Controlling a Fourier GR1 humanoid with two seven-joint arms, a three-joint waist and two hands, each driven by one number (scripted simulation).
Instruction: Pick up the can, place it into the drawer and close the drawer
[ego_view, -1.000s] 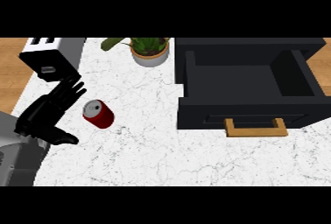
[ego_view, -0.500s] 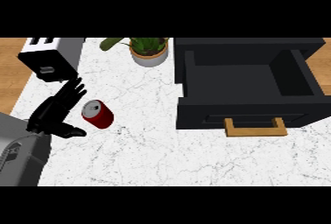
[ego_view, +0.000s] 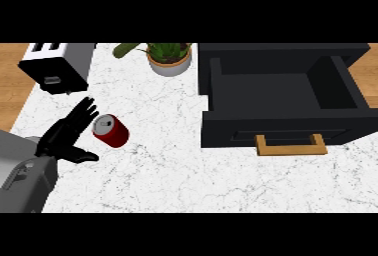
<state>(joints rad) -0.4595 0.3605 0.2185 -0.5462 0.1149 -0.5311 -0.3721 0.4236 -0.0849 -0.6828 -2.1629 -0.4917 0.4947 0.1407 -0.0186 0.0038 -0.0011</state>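
Head view, looking steeply down on a white marbled counter (ego_view: 184, 170). The left hand (ego_view: 65, 134) enters from the lower left on a grey forearm (ego_view: 26, 175); its black fingers (ego_view: 83, 111) are straight and fanned toward about 1 o'clock, thumb (ego_view: 83, 156) stuck out toward 4 o'clock, so the hand is released and grasps nothing. The can (ego_view: 110, 130), red with a silver top, stands upright on the counter just at 3 o'clock of the fingers; whether fingertips and can touch I cannot tell, the gap being very narrow at best. The can sits between fingers and thumb in direction, outside any curl. At 3 o'clock of the can, well apart, stands the black drawer (ego_view: 284, 100), pulled open, its dark interior showing and nothing visible inside; its wooden handle (ego_view: 291, 145) hangs off the front face at the 6 o'clock side. At about 1 o'clock of the can, toward the counter's far edge, is a potted plant (ego_view: 168, 59) in a pale pot. At 11 o'clock of the can is a toaster (ego_view: 57, 66), white-topped with dark sides, at the counter's far left corner. Wooden floor (ego_view: 15, 90) shows beyond the counter's left edge. Right hand does not appear.
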